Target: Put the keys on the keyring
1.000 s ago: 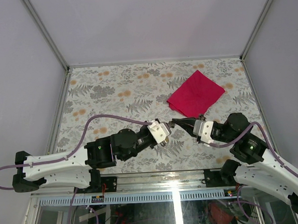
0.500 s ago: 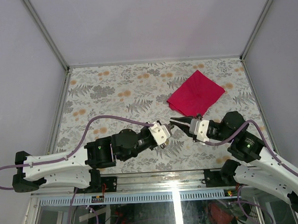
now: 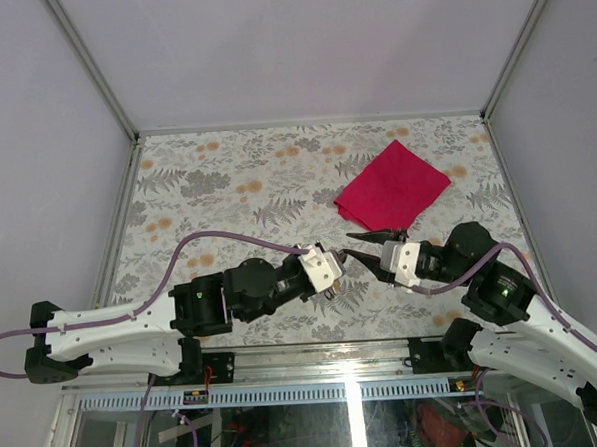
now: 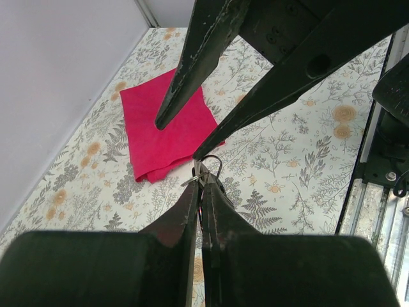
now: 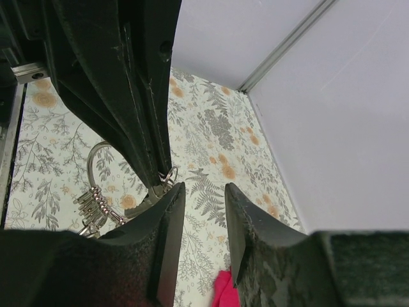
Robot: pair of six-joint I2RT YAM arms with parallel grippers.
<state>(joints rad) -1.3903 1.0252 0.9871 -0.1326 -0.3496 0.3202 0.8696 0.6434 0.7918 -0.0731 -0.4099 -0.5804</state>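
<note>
Since a second ago my right tool (image 3: 352,245) has spread its fingers from nearly closed to clearly apart, and they hold nothing. My left tool (image 3: 339,265) is clamped on the keyring (image 4: 208,167), which pokes out past its tips, above the surface (image 3: 226,177) near its middle. The right tool faces it from 3 o'clock, one fingertip just beside the ring. A silvery cluster (image 5: 92,206) is bunched on the ring; I cannot tell what it is. A red cloth (image 3: 392,189) lies at 1 o'clock.
</note>
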